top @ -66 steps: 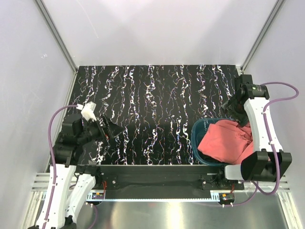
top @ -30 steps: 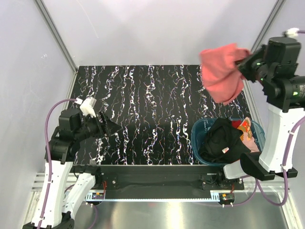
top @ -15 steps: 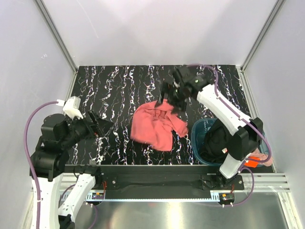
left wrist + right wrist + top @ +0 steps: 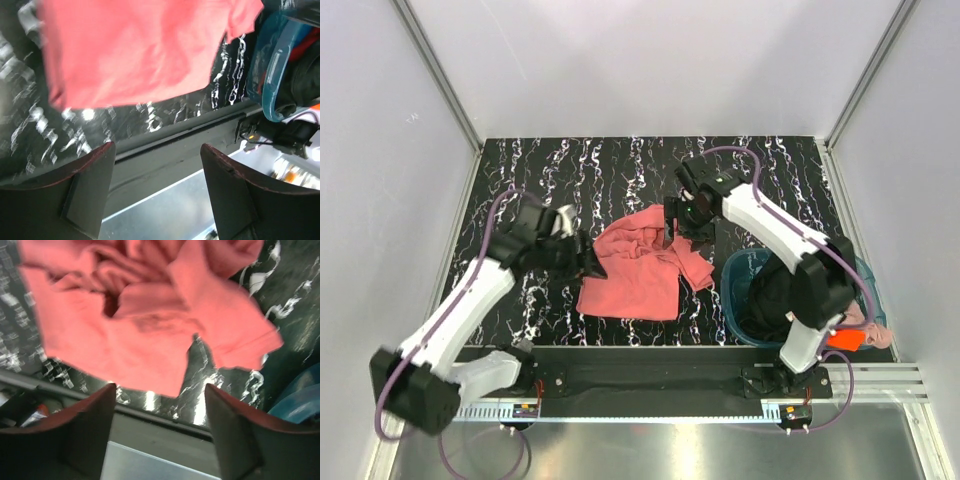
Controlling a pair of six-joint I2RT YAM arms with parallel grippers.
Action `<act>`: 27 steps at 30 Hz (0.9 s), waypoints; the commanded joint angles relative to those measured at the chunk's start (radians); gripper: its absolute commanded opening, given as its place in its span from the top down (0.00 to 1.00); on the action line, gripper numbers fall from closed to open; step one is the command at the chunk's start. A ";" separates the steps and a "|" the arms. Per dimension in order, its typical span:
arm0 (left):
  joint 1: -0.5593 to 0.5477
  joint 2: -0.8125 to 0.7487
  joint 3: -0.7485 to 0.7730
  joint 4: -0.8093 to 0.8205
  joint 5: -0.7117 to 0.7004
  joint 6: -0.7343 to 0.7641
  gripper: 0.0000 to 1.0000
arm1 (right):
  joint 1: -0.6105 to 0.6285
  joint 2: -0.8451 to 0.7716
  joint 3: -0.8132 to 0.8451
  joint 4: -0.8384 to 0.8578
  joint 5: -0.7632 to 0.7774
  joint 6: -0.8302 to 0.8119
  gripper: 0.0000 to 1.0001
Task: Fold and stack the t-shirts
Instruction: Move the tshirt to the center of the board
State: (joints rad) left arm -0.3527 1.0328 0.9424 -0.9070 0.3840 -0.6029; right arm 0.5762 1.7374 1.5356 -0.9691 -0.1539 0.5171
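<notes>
The salmon-red t-shirt (image 4: pixel 632 268) lies crumpled on the black marbled table, bunched at its far side and flatter toward the near edge. My left gripper (image 4: pixel 588 262) is open and empty at the shirt's left edge; its wrist view shows the shirt (image 4: pixel 135 50) beyond the fingers (image 4: pixel 90 185). My right gripper (image 4: pixel 678 226) is open and empty just above the shirt's far right part; its wrist view shows the bunched shirt (image 4: pixel 140 315). A black t-shirt (image 4: pixel 782 292) lies in the teal basket (image 4: pixel 732 290). Orange (image 4: pixel 842 339) and pale pink (image 4: pixel 871 327) fabric show at the basket's right.
The teal basket stands at the table's near right corner, close to the shirt's right sleeve; it also shows in the left wrist view (image 4: pixel 272 75) and in the right wrist view (image 4: pixel 300 400). The table's near edge and metal rail (image 4: pixel 650 375) run just below the shirt.
The right arm lifted the salmon-red shirt out of the basket, dropped it on the table middle and let go. The left arm swung right to the shirt's left edge; the shirt spread toward the near left.
</notes>
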 commanded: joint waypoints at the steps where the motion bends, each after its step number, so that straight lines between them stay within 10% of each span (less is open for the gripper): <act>1: -0.084 0.148 0.116 0.192 -0.048 -0.015 0.26 | -0.024 0.106 0.089 -0.031 0.102 -0.123 0.19; 14: -0.169 0.740 0.317 0.447 0.096 -0.138 0.32 | -0.193 0.237 0.089 0.055 -0.098 -0.224 0.32; 24: -0.173 0.874 0.421 0.370 0.067 -0.103 0.99 | -0.193 0.185 0.011 0.070 -0.133 -0.216 0.41; 27: -0.173 0.862 0.435 0.340 0.041 -0.063 1.00 | -0.191 0.171 -0.005 0.060 -0.150 -0.227 0.29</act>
State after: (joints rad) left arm -0.5289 1.9011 1.3243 -0.5423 0.4450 -0.7116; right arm 0.3798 1.9682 1.5452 -0.9100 -0.2584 0.3176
